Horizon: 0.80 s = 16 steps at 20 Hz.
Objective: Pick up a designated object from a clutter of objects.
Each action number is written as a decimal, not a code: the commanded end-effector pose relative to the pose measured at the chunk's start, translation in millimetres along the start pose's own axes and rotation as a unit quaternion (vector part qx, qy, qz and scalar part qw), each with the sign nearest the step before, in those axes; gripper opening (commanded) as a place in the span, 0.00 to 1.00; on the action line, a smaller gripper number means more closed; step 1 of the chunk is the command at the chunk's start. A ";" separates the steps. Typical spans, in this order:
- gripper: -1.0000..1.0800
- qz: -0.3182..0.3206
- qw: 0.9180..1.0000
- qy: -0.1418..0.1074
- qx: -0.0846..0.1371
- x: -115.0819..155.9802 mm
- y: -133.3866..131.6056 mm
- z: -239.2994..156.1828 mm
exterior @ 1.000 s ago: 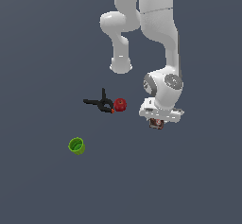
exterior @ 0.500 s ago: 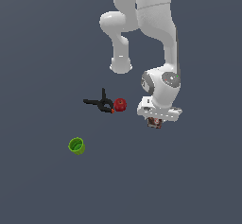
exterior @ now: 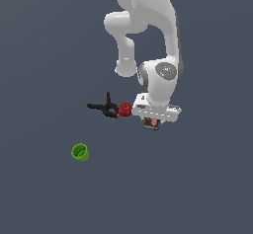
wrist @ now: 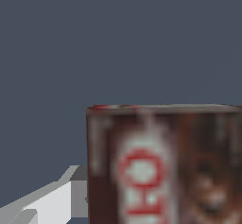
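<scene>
The brown box [wrist: 163, 164] is filling much of the wrist view, its dark face showing a white and red label, with one pale finger [wrist: 52, 199] lying right against its side. In the exterior view the same box [exterior: 152, 124] is peeking out just under the gripper [exterior: 154, 120], partly hidden by the white hand; whether the jaws are actually pinching it or merely straddling it cannot be told, since only one finger is showing. Just beside the hand, toward the exterior view's left, the red ball [exterior: 126, 109] is sitting against the black clamp [exterior: 105, 107]. Well apart from these, farther to the exterior view's left and lower, the green cup [exterior: 80, 152] is resting alone on the grey floor [exterior: 207, 188].
</scene>
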State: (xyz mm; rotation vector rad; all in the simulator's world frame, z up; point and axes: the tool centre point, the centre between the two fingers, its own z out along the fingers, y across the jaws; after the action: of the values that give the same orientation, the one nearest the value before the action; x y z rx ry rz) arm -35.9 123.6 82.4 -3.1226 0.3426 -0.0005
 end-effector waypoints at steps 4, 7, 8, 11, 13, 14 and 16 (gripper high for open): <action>0.00 0.000 1.000 0.000 0.001 15.9 47.0 -45.9; 0.00 0.000 1.000 0.000 0.001 25.2 73.8 -72.4; 0.00 0.000 1.000 0.000 0.002 28.3 82.8 -81.3; 0.00 0.000 1.000 0.000 0.002 37.8 109.6 -107.9; 0.00 0.000 1.000 0.000 0.002 44.2 127.6 -125.7; 0.00 0.000 1.000 0.000 0.002 47.4 136.5 -134.6; 0.00 0.000 1.000 0.000 0.002 54.0 154.4 -152.4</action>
State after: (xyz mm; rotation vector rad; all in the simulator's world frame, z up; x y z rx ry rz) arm -17.9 -24.5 221.1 -3.1186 0.3438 -0.0010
